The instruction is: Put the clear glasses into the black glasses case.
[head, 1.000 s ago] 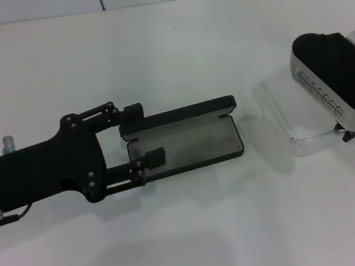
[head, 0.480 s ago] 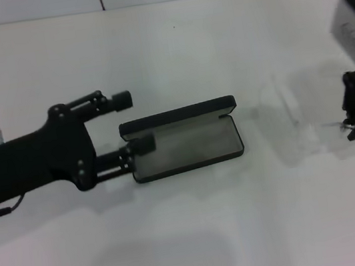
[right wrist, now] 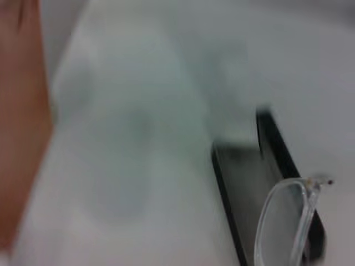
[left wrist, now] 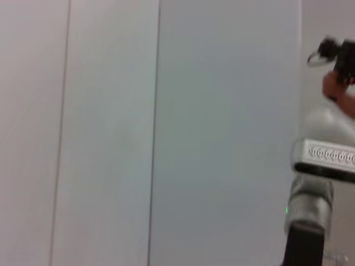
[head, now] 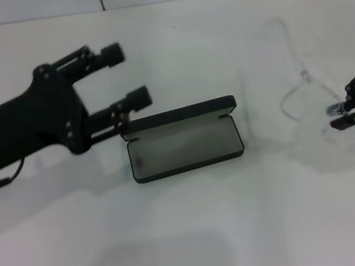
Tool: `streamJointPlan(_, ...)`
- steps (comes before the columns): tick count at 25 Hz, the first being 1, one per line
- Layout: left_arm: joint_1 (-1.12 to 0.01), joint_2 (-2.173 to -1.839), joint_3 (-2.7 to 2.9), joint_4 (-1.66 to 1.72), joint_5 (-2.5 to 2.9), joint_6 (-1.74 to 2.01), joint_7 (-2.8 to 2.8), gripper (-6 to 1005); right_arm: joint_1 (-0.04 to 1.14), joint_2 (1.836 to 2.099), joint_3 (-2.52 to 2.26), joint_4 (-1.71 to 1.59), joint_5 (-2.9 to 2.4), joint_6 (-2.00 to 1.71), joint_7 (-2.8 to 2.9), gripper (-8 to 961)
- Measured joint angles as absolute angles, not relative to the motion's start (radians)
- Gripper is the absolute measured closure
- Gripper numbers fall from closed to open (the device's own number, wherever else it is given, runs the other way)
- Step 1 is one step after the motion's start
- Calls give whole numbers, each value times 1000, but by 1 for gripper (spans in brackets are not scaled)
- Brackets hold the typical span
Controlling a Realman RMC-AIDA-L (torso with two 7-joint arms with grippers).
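Already lifted, the glasses (head: 301, 83) hang pinched in the right gripper (head: 342, 115), at 3 o'clock from the open, empty case (head: 185, 146); insertion remains. Left gripper (head: 126, 75) spread wide, at 10 o'clock.

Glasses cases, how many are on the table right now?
1. The case lies open mid-table, nothing inside, between the left gripper and the right gripper, which holds the glasses to its right. Nothing appears to hide another.

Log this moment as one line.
case: open, empty | glasses: lifted in right pincer | left pincer: open, beside case
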State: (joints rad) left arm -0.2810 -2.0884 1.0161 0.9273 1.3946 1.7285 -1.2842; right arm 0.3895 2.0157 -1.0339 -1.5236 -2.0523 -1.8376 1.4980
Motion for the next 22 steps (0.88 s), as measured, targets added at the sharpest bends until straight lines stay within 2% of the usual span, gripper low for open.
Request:
streamJointPlan(4, -304, -2088, 1075, 950, 1328, 1730, -1277, 409, 323, 2019, -1021, -1393, -1858, -1822, 1412, 856)
streamJointPlan(10, -390, -2089, 1165, 941, 1308, 1730, -1241, 416, 336, 2019, -1027, -1123, -1706, -1871, 1325, 856)
streamJointPlan(14, -447, -2091, 1188, 924, 1301, 1721, -1231, 581, 348, 2021, -1047, -1025, -1694, -1896, 1270, 856)
streamJointPlan(21, -471, -2093, 1189, 870, 1237, 1688, -1231, 861, 351, 2025, -1201, -1004, -1664, -1881, 1212, 856)
streamJointPlan(22, -474, -2093, 1189, 846, 1219, 1683, -1231, 870, 351, 2025, -1228, -1001, -1648, -1878, 1196, 856)
